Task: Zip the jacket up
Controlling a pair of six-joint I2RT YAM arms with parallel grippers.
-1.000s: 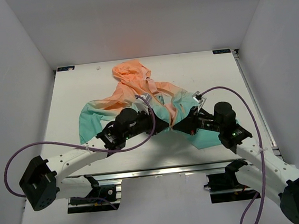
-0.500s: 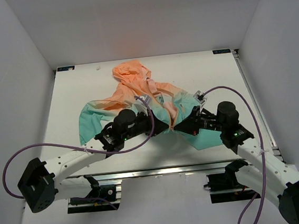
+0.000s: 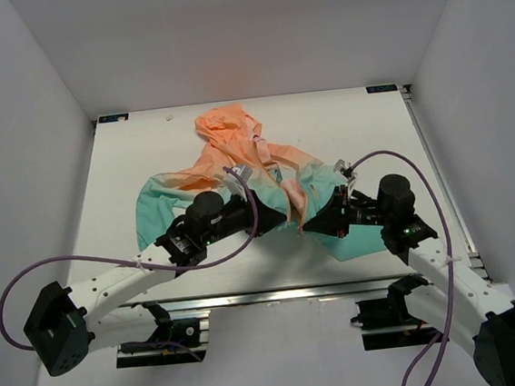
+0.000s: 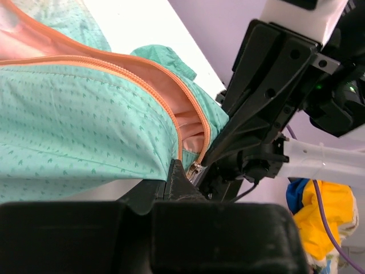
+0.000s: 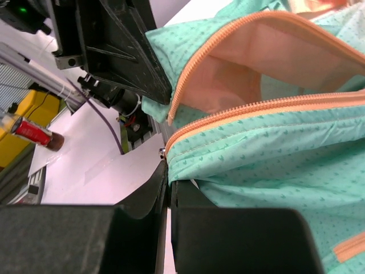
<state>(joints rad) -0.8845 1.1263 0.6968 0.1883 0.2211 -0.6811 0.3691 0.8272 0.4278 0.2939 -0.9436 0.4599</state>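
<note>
White table (image 3: 144, 149), plain white walls (image 3: 30, 105) on three sides, and a metal rail (image 3: 276, 293) along the near edge. The jacket (image 3: 236, 163) lies crumpled mid-table. Its peach-orange hood (image 3: 224, 128) points to the far side, and the colour fades down to teal at the sleeves and hem, with one teal sleeve spread out to the left.

The front is open. The orange zipper (image 4: 137, 71) shows as two separate tracks with pale peach lining between them, and the teal cloth carries a fine printed pattern.

Down at the hem, both claws meet nose to nose. The left claw (image 3: 273, 217) comes in from the left, tips pinched tight on the hem edge right at the bottom of one zipper track. Its wrist view shows a small silvery piece at the other track's end, just beside the tip.

The right claw (image 3: 313, 224) comes in from the right, fingers closed to a thin slit on the other hem corner. That track's end, with a small metal stud, sits right above the tips. The two claws sit very close, almost touching. Purple cables (image 3: 377, 152) loop off both arms.
</note>
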